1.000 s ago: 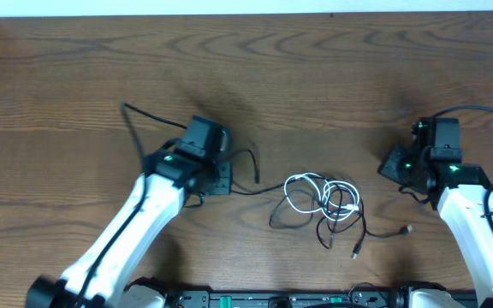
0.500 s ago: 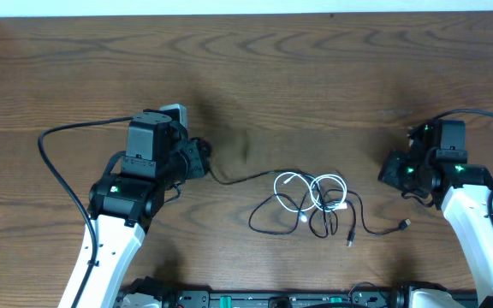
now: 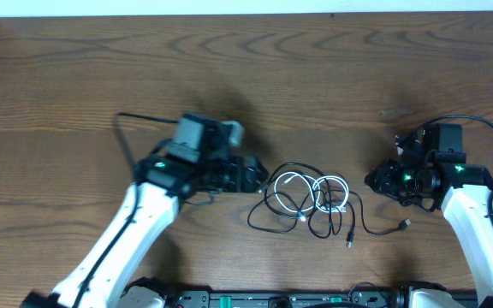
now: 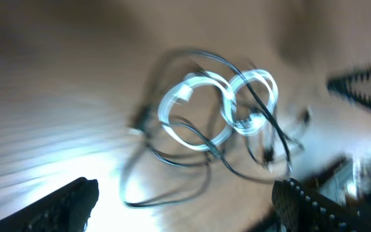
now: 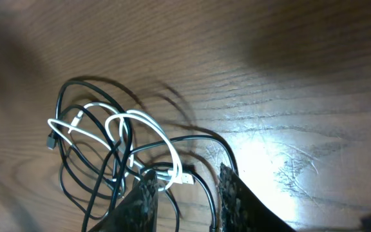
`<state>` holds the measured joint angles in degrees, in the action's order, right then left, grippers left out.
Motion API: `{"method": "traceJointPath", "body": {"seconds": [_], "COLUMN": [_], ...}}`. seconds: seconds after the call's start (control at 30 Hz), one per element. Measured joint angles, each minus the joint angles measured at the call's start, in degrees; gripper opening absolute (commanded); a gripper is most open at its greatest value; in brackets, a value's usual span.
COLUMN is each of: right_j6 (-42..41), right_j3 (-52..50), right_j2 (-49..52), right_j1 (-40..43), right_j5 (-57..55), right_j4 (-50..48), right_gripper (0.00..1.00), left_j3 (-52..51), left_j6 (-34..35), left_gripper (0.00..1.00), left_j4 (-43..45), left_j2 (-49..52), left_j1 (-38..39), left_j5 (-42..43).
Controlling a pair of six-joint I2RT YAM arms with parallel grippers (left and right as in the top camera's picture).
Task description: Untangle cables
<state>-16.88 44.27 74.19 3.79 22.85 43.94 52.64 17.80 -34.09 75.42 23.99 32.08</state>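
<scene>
Cables (image 3: 311, 204): one loose tangle on the bare wood table (image 3: 315, 77), near the front edge, centre, between the two arms. White cord (image 3: 315, 190) lies in two side-by-side loops at the heart of it. Black cords (image 3: 262, 221) thread through and round the white, spilling out lower left and right. Long axis of the heap runs left–right across the table. One black tail trails off right, its plug end (image 3: 406, 225) pointing toward the right arm; a second plug (image 3: 350, 244) points at the front edge. Left gripper (image 3: 259, 175): jaws spread wide, nothing between them, tips just beside the heap's left edge; touching or not, cannot tell. Left wrist view is blurred, with the white cord (image 4: 201, 106) ahead of the left fingers (image 4: 69, 203). Right gripper (image 3: 375, 180): near the heap's right side, apart from it in the overhead view. Right wrist view: right fingers (image 5: 140, 203) parted a little, a narrow gap. A black strand curves in toward that gap, white plug (image 5: 187, 178) just ahead of it; nothing seen pinched.
</scene>
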Motion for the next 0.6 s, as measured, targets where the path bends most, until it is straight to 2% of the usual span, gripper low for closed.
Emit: {"method": "traceJointPath", "body": {"seconds": [0.37,0.6], "right_j6": [0.44,0.59], "right_j3": [0.00,0.00], "right_j2": [0.00,0.00], "right_j1": [0.00,0.00], "right_j5": [0.55,0.55], "right_j4": [0.52,0.61], "right_gripper": [0.29,0.28], "left_j3": [0.00,0.00], "left_j6": [-1.11,-1.16], "left_gripper": [0.87,0.87], "left_j4": [9.81,16.33], "left_j2": [10.88,14.23], "left_j1": [18.71,24.83], "left_j5": [8.09,5.84]}}
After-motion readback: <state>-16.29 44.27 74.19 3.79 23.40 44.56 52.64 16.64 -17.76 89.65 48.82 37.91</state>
